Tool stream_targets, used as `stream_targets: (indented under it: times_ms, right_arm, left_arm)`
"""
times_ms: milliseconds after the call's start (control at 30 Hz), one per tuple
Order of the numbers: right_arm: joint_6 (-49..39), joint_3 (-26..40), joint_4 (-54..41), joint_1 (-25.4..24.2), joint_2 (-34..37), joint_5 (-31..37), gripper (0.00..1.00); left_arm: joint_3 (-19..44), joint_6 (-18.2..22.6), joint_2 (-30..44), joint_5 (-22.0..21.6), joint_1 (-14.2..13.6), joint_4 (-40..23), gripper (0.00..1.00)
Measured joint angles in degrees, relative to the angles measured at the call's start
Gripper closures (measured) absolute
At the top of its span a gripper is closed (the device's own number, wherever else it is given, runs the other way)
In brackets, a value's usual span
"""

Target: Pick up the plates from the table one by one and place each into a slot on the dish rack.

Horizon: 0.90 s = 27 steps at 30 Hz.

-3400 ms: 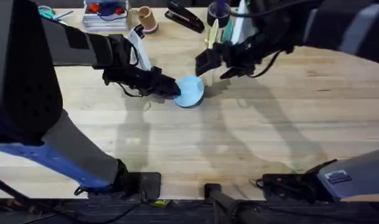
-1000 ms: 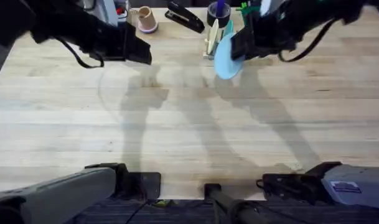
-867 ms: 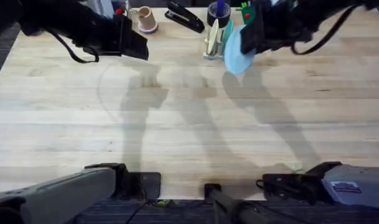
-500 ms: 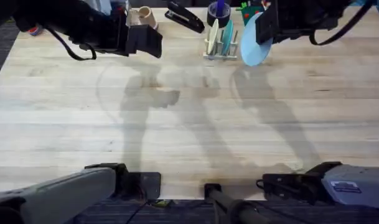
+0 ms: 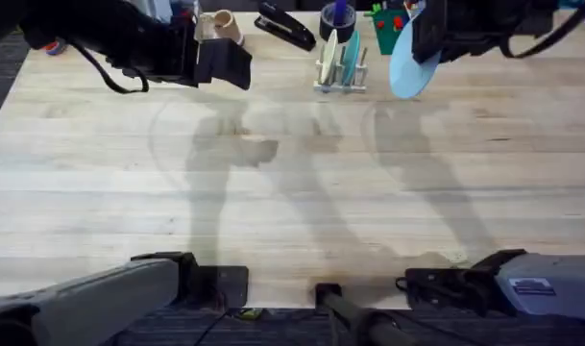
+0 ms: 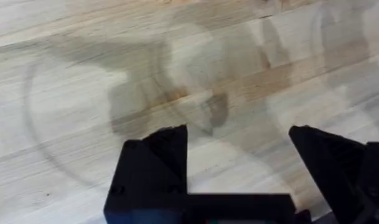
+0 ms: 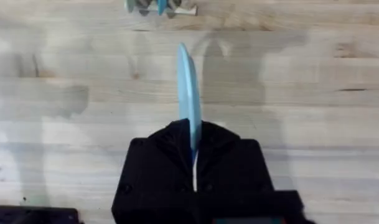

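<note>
Your right gripper (image 5: 422, 43) is up at the far side of the desk (image 5: 292, 192), its fingers clamped on the rim of a pale blue plate (image 5: 408, 63). From overhead the plate hangs below the gripper, tilted and clear of the desk, just to the right of the dish rack (image 5: 340, 67). In your right wrist view the same plate (image 7: 188, 99) shows edge-on as a thin blue sliver rising from between the black fingers (image 7: 161, 155), with the gripper (image 7: 194, 163) closed tight around it and bare wood underneath. The rack (image 7: 161, 7) sits farther off in that view, well apart from the plate's edge. Overhead, the rack already carries a cream plate (image 5: 328, 60) and a teal plate (image 5: 352, 53), both standing upright in neighbouring slots. Your left gripper (image 5: 236, 65) is off to the far left part of the desk, well apart from the rack and the held plate. In your left wrist view its fingers (image 6: 155, 155) stand wide apart with nothing between them, the gripper (image 6: 239, 162) hovering over bare planks and shadows. Behind the rack and the left arm you can see a tan cup (image 5: 224, 29) and a black stapler (image 5: 285, 26) along the desk's far edge.
</note>
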Motion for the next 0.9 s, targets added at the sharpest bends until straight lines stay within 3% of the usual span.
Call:
stream_targets:
  times_ms: [533, 900]
  right_arm:
    - [3.51, 16.47, -1.21, 0.61, 11.88, 2.41, 0.970]
    - [5.17, 21.04, -0.07, 1.11, 19.62, 3.64, 0.970]
  left_arm:
    - [0.00, 0.02, 0.00, 0.00, 0.00, -0.03, 0.006]
    - [0.00, 0.02, 0.00, 0.00, 0.00, 0.00, 0.006]
